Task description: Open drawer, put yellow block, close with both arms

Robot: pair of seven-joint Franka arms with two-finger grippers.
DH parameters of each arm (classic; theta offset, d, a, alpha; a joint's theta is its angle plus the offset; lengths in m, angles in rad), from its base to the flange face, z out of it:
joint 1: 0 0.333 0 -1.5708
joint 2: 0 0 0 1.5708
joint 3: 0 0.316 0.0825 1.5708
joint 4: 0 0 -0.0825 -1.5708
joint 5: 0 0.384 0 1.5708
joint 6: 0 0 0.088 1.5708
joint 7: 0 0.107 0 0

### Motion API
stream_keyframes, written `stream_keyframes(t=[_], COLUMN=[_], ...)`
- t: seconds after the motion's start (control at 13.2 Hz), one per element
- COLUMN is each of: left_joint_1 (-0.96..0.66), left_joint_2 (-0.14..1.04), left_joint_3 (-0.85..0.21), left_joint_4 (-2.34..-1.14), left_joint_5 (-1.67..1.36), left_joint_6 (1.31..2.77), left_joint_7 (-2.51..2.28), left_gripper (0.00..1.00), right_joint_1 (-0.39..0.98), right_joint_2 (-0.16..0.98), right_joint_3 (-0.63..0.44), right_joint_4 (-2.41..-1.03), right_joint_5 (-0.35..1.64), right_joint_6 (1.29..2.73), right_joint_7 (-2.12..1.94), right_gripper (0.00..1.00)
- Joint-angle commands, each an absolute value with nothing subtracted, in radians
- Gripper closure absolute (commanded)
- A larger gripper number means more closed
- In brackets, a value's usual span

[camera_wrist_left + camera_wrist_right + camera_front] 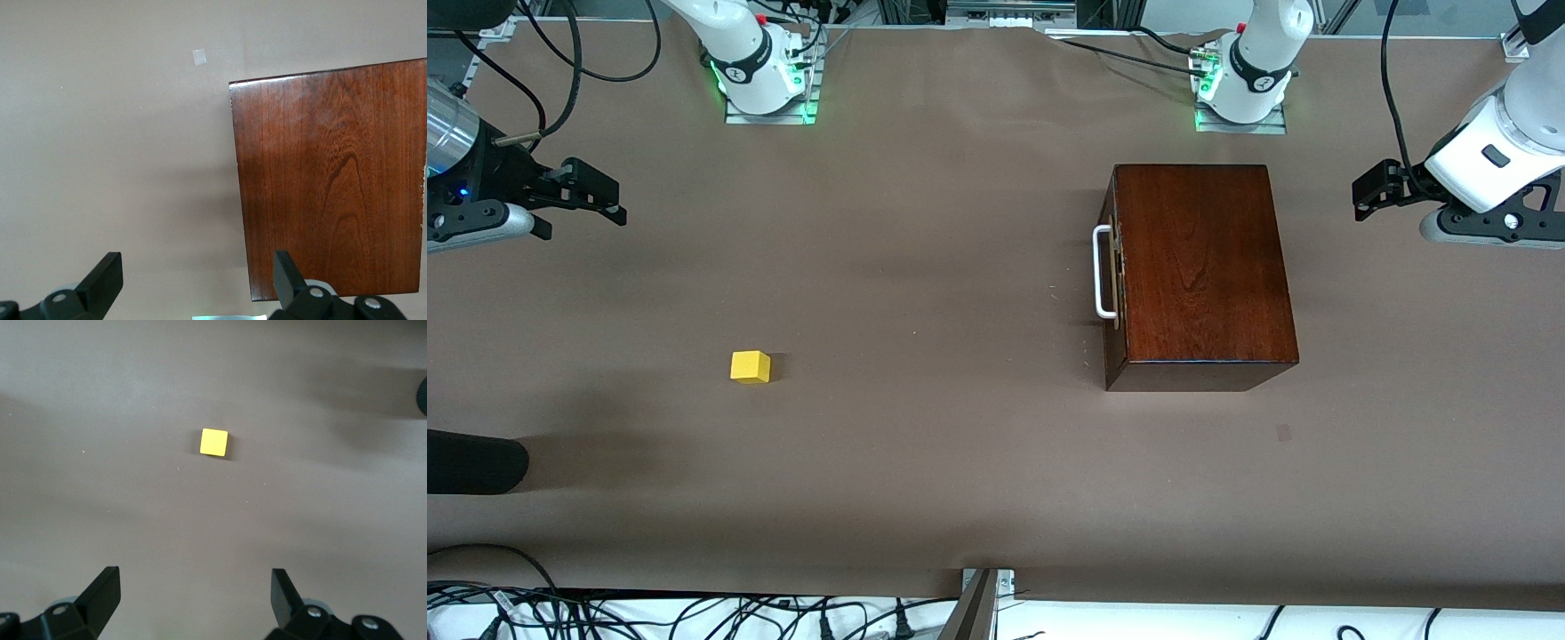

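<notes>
Lying well apart from wide-open, empty right claw (193,597): yellow block (214,442).

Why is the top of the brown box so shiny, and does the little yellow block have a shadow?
Front view: the box top reflects soft light; the yellow block casts a small dark shadow beside it. Left wrist view: a bright glint runs along the box's edge. Right wrist view: broad soft shadows cross the table.

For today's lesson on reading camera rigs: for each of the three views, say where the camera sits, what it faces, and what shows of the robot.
Front view: high across the table, facing both bases; left gripper and right gripper raised, open.
Left wrist view: looks down on the mahogany box, own fingers showing.
Right wrist view: looks down on the yellow block, own fingers showing.
Shared: front view shows box and block.
</notes>
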State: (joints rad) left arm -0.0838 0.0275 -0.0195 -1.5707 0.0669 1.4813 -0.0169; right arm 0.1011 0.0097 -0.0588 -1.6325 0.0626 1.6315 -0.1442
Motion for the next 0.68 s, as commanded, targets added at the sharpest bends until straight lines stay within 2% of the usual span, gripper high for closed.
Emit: stream_keyframes(t=[0.0,0.61], left_joint_1=[-0.075,-0.069], left_joint_2=[0.037,0.04], left_joint_3=[-0.025,-0.017], left_joint_4=[-1.549,-1.545], left_joint_5=[0.055,0.038], left_joint_6=[1.463,1.442], left_joint_7=[-0.011,-0.025], left_gripper=[0.0,0.0], right_joint_1=[0.092,0.092], right_joint_2=[0.02,0.021], right_joint_3=[-0.057,-0.055], right_joint_4=[-1.608,-1.608], right_joint_5=[0.06,0.06], right_joint_6=[1.617,1.621], right_joint_7=[-0.164,-0.164], right_gripper=[0.0,0.0])
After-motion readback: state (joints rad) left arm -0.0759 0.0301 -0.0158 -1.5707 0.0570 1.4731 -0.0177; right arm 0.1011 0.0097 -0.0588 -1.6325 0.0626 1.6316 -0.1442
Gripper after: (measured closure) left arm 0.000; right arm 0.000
